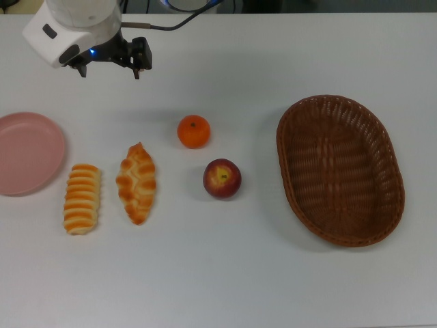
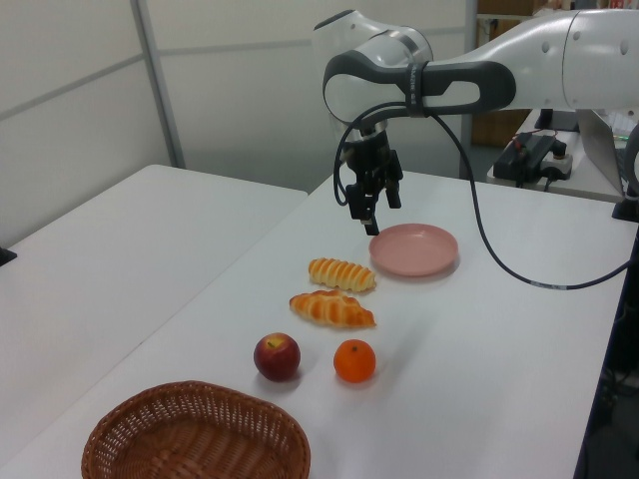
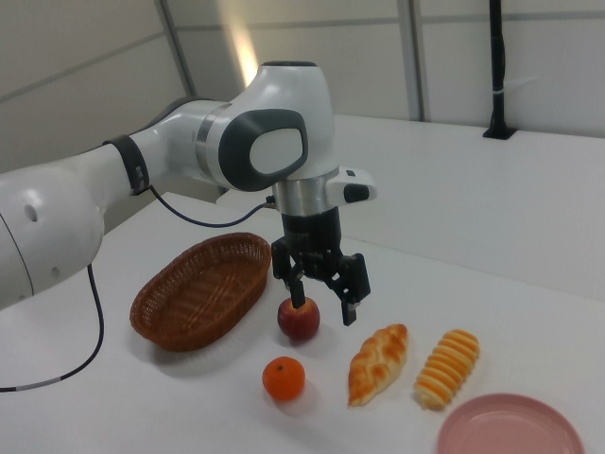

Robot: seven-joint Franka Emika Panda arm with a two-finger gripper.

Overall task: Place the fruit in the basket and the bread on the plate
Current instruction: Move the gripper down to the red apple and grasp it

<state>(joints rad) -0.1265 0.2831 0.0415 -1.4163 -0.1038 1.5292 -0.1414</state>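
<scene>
My gripper (image 1: 109, 70) (image 2: 367, 216) (image 3: 323, 305) hangs open and empty above the table, near the top view's upper left, apart from every object. A dark red apple (image 1: 222, 178) (image 2: 277, 356) (image 3: 299, 320) and an orange tangerine (image 1: 194, 131) (image 2: 354, 360) (image 3: 284, 378) rest mid-table. The ridged loaf (image 1: 82, 198) (image 2: 341, 273) (image 3: 448, 367) and the braided loaf (image 1: 136, 182) (image 2: 332, 308) (image 3: 378, 363) lie side by side. Beside them is the bare pink plate (image 1: 27, 152) (image 2: 414, 249) (image 3: 510, 430). The wicker basket (image 1: 340, 169) (image 2: 195, 439) (image 3: 198, 288) holds nothing.
A black cable (image 2: 499, 254) trails from the arm over the table behind the plate. A second white table (image 2: 120, 239) adjoins on the left view's left. A black post (image 3: 499, 130) stands on the far table in the right view.
</scene>
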